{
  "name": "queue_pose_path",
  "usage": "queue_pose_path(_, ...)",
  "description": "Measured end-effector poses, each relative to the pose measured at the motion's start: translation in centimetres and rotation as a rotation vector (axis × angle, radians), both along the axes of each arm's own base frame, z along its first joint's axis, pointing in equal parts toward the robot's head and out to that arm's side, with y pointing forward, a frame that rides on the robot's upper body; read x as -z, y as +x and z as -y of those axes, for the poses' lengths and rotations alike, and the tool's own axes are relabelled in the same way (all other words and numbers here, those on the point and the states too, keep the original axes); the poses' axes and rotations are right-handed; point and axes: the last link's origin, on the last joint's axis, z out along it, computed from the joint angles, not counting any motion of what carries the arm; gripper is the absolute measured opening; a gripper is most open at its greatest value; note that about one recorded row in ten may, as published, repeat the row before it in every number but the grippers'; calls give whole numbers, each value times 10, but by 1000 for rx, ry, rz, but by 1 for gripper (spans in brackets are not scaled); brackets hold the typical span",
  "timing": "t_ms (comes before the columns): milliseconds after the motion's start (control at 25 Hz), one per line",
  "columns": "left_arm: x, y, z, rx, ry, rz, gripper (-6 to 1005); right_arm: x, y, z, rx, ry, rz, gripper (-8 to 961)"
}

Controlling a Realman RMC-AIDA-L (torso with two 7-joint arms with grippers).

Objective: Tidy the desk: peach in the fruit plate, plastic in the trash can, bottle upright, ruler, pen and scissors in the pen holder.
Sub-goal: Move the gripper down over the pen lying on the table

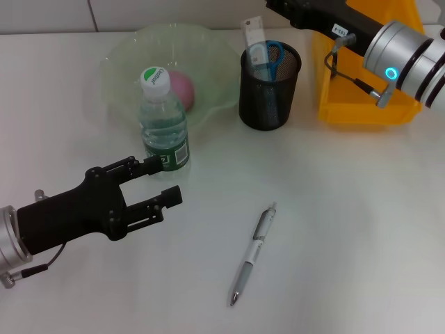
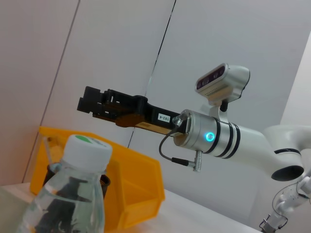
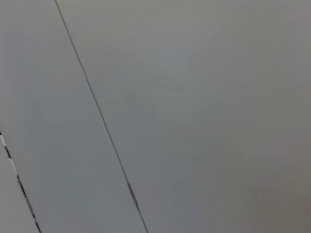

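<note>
Left hand (image 1: pixel 161 181) open, empty, beside upright bottle (image 1: pixel 164 120); right hand unclear; pen (image 1: pixel 253 254) on desk.

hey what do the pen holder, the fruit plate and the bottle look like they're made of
Pen holder: black wire mesh, probably metal, since the scissors and ruler show through its wall. Fruit plate: translucent pale green with a wavy rim, likely plastic, possibly glass. Bottle: clear thin plastic; water shows through, with a white screw cap and green label.
</note>
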Motion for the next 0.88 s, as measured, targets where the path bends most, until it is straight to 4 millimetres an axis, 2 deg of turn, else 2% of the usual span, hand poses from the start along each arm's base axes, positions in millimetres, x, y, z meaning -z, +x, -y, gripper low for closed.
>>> queue_pose_path(80, 0, 0, 0, -1, -2, 1, 670, -4, 2, 6, -25, 1, -29, 640)
queue_pose_path(200, -1, 0, 1, -5, -4, 5, 670, -12, 4, 13, -57, -5, -71, 643)
queue_pose_path(240, -1, 0, 1, -8, -8, 10, 670, -18, 4, 17, -78, -6, -90, 644)
queue_pose_path(280, -4, 0, 2, -16, -21, 23, 670, -34, 6, 31, -151, -30, -119, 644)
queue_pose_path(320, -4, 0, 2, -16, -21, 23, 670, -34, 6, 31, -151, -30, -119, 645)
queue_pose_path(360, -7, 0, 2, -21, -35, 32, 669, -49, 12, 50, -230, -62, -116, 646)
queue_pose_path(400, -9, 0, 2, -24, -48, 41, 669, -49, 12, 50, -230, -62, -116, 647)
queue_pose_path(440, -11, 1, 1, -27, -60, 46, 669, -57, 17, 61, -265, -78, -109, 648)
queue_pose_path(480, -20, 3, 0, -44, -113, 58, 669, -71, 28, 85, -330, -119, -83, 649)
queue_pose_path(520, -20, 3, 0, -44, -113, 58, 669, -71, 28, 85, -330, -119, -83, 649)
queue_pose_path(560, -23, 4, 0, -50, -134, 56, 669, -83, 43, 110, -385, -176, -46, 649)
queue_pose_path(600, -30, 6, 0, -71, -196, 51, 668, -83, 43, 110, -385, -176, -46, 649)
queue_pose_path(640, -33, 8, 1, -74, -217, 48, 668, -89, 51, 122, -403, -203, -28, 649)
queue_pose_path(680, -40, 18, 2, -64, -274, 28, 668, -98, 69, 146, -416, -257, 9, 649)
queue_pose_path(720, -40, 18, 2, -64, -274, 28, 668, -98, 69, 146, -416, -257, 9, 649)
queue_pose_path(760, -43, 22, 2, -55, -293, 17, 668, -104, 86, 166, -418, -294, 49, 649)
queue_pose_path(800, -47, 31, 0, -48, -326, -11, 668, -104, 86, 166, -418, -294, 49, 650)
queue_pose_path(840, -48, 36, -1, -51, -351, -30, 667, -106, 93, 176, -421, -311, 68, 650)
queue_pose_path(880, -48, 53, -10, -64, -414, -84, 667, -110, 105, 193, -423, -344, 106, 650)
